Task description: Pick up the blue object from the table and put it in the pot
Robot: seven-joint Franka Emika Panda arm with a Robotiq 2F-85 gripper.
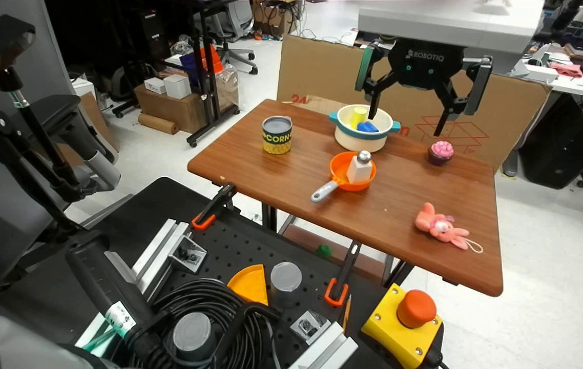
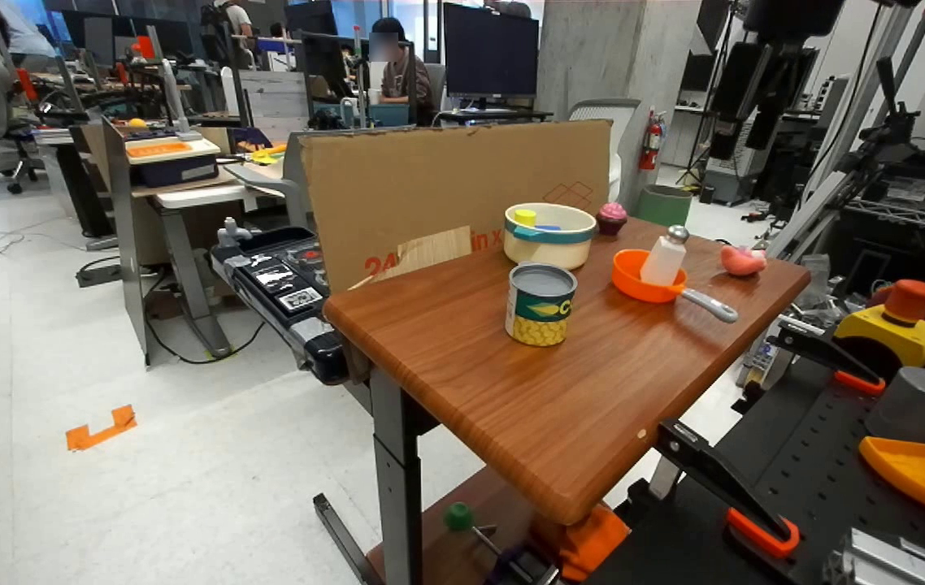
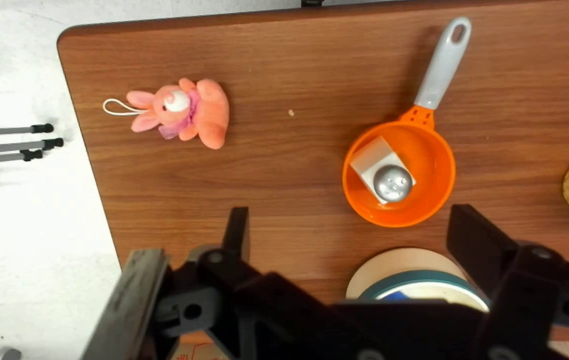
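Note:
The blue object (image 1: 368,127) lies inside the pot, beside a yellow piece (image 1: 358,117). Only a small blue part (image 3: 395,296) shows in the wrist view; the gripper body hides the rest. The pot (image 1: 353,142) is round and cream with a teal rim and teal side handles. It stands upright at the table's back edge, also seen in an exterior view (image 2: 548,254) and the wrist view (image 3: 407,262). My gripper (image 1: 406,122) is open and empty, well above the table. Its fingers (image 3: 349,214) are wide apart in the wrist view. It also shows in an exterior view (image 2: 743,142).
An orange pan (image 1: 341,165) with a grey handle holds a white shaker (image 1: 359,170) in front of the pot. A corn can (image 1: 276,136), a pink cupcake (image 1: 441,152) and a pink plush rabbit (image 1: 442,226) stand or lie on the table (image 1: 281,179). Cardboard (image 1: 317,72) rises behind.

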